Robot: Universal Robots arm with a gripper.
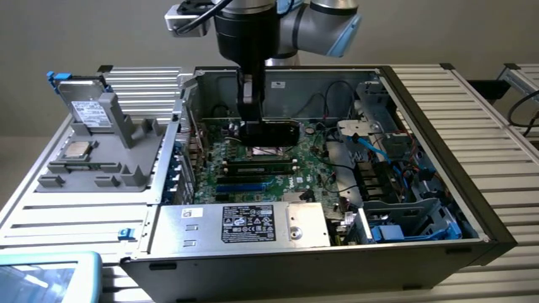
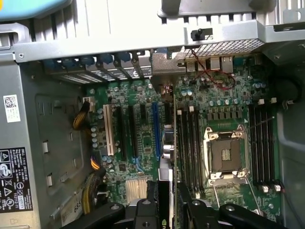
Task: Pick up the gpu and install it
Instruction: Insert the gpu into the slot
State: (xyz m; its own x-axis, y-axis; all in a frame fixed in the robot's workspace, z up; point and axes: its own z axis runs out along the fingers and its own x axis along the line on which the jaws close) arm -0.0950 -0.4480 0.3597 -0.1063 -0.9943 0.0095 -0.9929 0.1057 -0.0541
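install step in hand: the gripper, fingers pinched on the gpu, holds the card edge-on over the motherboard toward the far side of the open case, and seating calls for its edge aligned squarely with the blue slot.

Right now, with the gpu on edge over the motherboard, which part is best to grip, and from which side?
Grip the gpu by its upper long edge, from above, one finger on each flat face. The card is thin and stands on edge, so its lower edge is free toward the motherboard slots. The gripper seems shut on it this way.
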